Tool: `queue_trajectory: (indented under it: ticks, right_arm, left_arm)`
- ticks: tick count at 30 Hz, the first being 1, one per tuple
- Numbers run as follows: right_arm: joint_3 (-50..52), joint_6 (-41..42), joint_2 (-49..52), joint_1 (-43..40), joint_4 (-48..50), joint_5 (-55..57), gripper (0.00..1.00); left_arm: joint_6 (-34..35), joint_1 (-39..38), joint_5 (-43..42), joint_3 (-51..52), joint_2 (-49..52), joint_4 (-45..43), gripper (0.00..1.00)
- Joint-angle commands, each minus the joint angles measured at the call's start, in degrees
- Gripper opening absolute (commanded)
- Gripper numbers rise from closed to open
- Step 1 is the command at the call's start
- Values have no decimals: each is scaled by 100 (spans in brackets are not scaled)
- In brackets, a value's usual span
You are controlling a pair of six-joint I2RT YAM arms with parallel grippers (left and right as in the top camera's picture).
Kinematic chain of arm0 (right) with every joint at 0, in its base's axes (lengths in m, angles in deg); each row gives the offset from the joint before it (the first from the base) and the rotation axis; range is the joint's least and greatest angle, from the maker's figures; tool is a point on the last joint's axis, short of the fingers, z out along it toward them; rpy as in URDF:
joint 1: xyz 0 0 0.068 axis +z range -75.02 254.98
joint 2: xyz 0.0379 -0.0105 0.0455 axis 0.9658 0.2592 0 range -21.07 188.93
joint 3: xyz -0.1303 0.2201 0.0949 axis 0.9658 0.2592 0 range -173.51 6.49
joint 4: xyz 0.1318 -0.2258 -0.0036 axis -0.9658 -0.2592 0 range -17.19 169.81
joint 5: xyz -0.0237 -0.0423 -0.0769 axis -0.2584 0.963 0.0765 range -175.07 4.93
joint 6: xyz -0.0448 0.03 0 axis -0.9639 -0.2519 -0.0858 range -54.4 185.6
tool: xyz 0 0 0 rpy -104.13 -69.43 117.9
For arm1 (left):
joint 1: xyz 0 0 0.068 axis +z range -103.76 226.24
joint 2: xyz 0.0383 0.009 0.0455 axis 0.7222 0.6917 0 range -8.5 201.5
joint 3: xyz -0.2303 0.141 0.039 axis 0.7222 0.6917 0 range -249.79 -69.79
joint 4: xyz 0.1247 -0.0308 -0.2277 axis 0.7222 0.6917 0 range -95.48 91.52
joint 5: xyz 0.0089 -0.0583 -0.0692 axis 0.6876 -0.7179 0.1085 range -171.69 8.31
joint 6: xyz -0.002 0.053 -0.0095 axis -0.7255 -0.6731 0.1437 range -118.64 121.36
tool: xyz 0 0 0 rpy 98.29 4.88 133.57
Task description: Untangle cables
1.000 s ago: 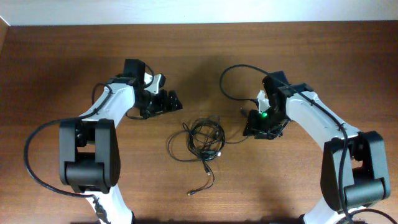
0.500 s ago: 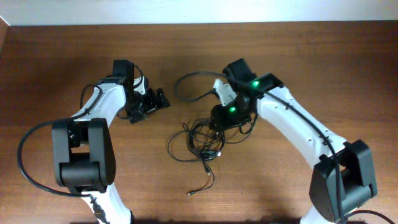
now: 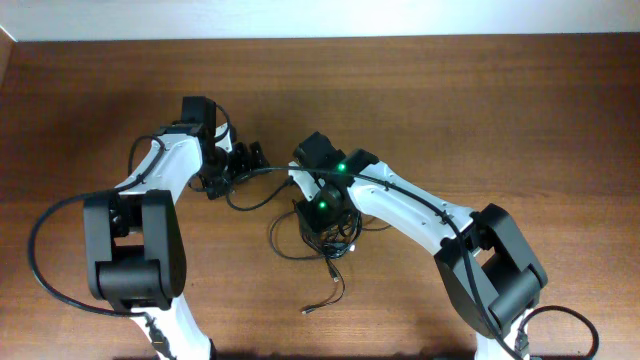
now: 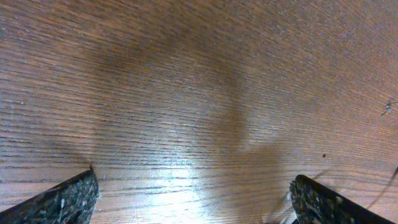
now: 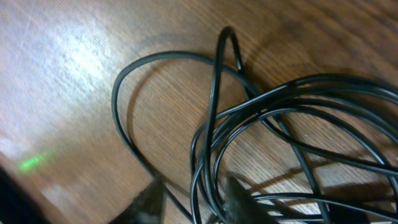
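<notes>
Black cables [image 3: 320,240] tangled, wooden table [image 3: 500,110]

The bench [image 3: 500,100] is reddish-brown wood with a fine grain running along its length. A pale strip [image 3: 320,18] runs beyond its far edge; I can't tell whether that is wall or floor. Up close, the room light glares off the varnish in a soft white patch [image 4: 186,186]. A small pale scratch [image 4: 388,107] and a dark speck [image 4: 324,155] mark the surface.
</notes>
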Motion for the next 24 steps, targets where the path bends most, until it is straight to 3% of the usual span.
queue_trajectory:
  ticks: [1, 3, 5, 11, 12, 16, 18, 20, 22, 24]
  right_arm:
    - [-37, -42, 48, 4, 173, 197, 38]
    - [-37, -39, 48, 9, 282, 195, 38]
    - [-33, -39, 48, 9, 330, 195, 30]
    - [332, -39, 48, 9, 750, 197, 28]
    - [339, -37, 48, -7, 765, 190, 4]
    - [15, 179, -367, -140, 420, 74, 4]
    - [-321, 177, -931, -348, 13, -160, 4]
    - [-481, 262, -1458, -588, -216, -157, 4]
    - [-481, 885, -2041, -960, -284, -162, 4]
    - [-481, 1484, -2236, -1198, -282, -245, 4]
  left_arm:
    - [57, -2, 33, -68, 42, 9, 99]
    - [57, -2, 33, -70, 42, 9, 99]
    - [57, -2, 31, -70, 42, 9, 99]
    - [57, -2, -11, -70, 42, 9, 99]
    - [57, -2, -11, -70, 42, 9, 100]
    - [-72, 4, -175, -70, 42, 0, 99]
    - [-793, 31, -1025, -70, 42, -96, 99]
    - [-2260, 31, -2487, -70, 42, -164, 90]
    - [-3504, 31, -4111, -70, 42, -133, 85]
    - [-4413, 28, -5090, -70, 42, 98, 83]
